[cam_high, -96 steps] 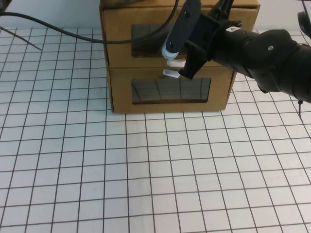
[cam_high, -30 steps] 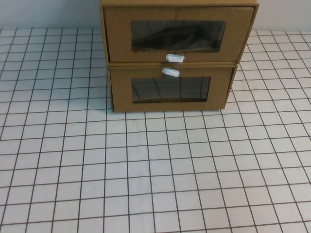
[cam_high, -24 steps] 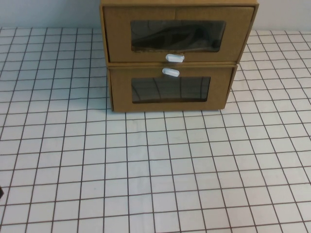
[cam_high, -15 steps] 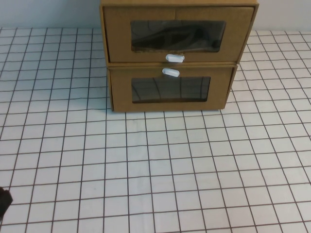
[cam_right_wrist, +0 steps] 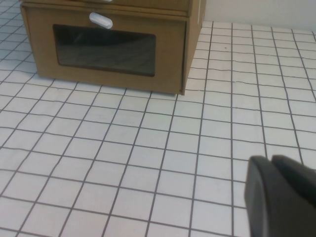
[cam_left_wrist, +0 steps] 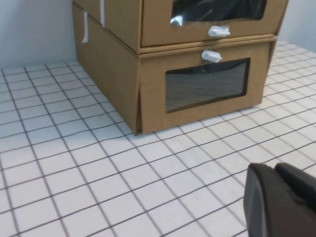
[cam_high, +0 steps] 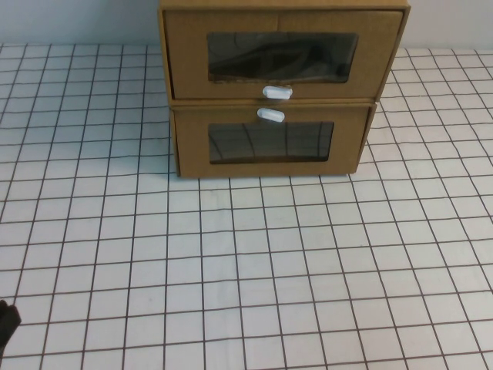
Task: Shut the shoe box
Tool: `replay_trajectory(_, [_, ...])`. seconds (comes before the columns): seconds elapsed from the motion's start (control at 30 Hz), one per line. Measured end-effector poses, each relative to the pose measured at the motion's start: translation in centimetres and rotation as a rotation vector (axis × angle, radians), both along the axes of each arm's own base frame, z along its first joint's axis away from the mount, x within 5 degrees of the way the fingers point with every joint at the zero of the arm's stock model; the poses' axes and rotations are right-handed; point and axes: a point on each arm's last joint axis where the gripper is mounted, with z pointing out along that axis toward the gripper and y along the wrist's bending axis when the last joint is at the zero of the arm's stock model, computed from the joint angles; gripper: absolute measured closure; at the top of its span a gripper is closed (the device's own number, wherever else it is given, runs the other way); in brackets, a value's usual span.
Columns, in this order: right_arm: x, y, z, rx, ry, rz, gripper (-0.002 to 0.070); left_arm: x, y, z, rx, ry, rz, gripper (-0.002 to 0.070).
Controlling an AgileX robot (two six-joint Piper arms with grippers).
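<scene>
Surface: white tabletop (cam_high: 254, 270) with a dark thin-line square grid, flat, running to a plain pale wall (cam_left_wrist: 34, 29) at the far edge.

Two stacked cardboard drawer boxes stand at the far middle, backed against that wall. The shoe box (cam_high: 281, 54) is the upper one, with its white tab handle (cam_high: 277, 92) below the window. Its drawer front sits flush with the box face, so it's pushed in. A dark shape shows through the window; can't tell what it is.

The lower box (cam_high: 269, 142) has its white handle (cam_high: 270, 116) above its own window, almost meeting the upper tab. It's also shut. Strips of white tape (cam_left_wrist: 85, 27) run down the stack's side.

Left gripper (cam_left_wrist: 281, 202): low over the near left part of the table, well short of the stack. The shoe box is ahead of it and off toward the right arm's side, higher than the fingertips. In the high view only a dark sliver (cam_high: 6, 324) shows at the near left edge. The two dark fingers sit pressed side by side with just a seam between them, gripping nothing.

Right gripper (cam_right_wrist: 281, 197): low over bare grid on the near right, well clear of the stack. The lower box (cam_right_wrist: 106, 47) is ahead and toward the left arm's side. Same finger state: together, nothing held.
</scene>
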Motion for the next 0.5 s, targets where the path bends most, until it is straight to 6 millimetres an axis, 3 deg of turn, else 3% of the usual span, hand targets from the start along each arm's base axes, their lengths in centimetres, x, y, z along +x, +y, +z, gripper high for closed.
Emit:
replay_trajectory(0.17, [0.0, 0.0, 0.0, 0.002, 0.000, 0.001, 0.0690, 0.4, 0.8, -0.3, 0.167, -0.062, 0.064, 0.0680])
replay_trajectory(0.27, [0.0, 0.0, 0.0, 0.002, 0.000, 0.001, 0.0690, 0.6, 1.3, -1.3, 0.160, -0.068, 0.128, 0.0680])
replay_trajectory(0.5, [0.0, 0.0, 0.0, 0.001, 0.002, 0.001, 0.0690, 1.0, 2.1, -6.7, 0.135, 0.034, 0.249, 0.0680])
